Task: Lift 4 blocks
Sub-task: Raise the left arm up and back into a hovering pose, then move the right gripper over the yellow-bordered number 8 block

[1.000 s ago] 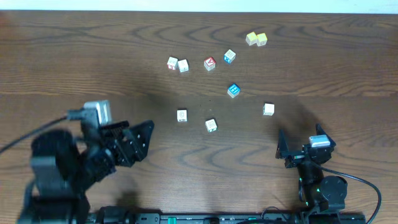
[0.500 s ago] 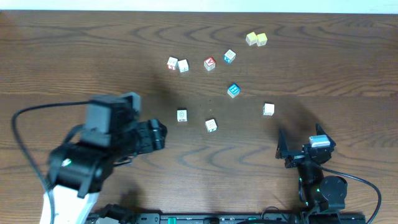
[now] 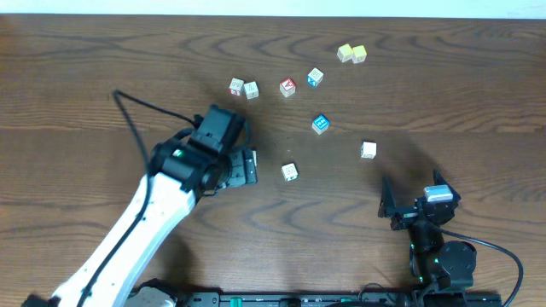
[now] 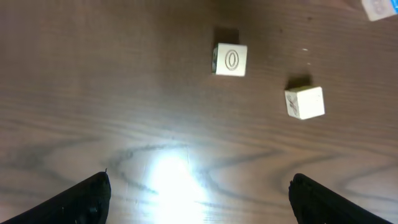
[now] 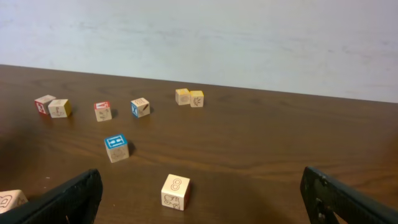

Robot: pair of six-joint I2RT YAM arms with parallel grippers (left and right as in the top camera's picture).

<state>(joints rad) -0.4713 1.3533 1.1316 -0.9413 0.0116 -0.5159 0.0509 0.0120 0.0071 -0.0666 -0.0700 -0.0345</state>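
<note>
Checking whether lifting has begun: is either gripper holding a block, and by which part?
Nothing is held. The left gripper hovers with jaws wide open, the nearest cream block lying untouched ahead of it; the right gripper is open and empty too.

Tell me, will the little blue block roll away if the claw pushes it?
Probably not: the blue block is a cube sitting flat on the table, so it should slide, not roll. It looks hard, maybe wood, so it likely won't squash. It's tiny, so probably light.
</note>
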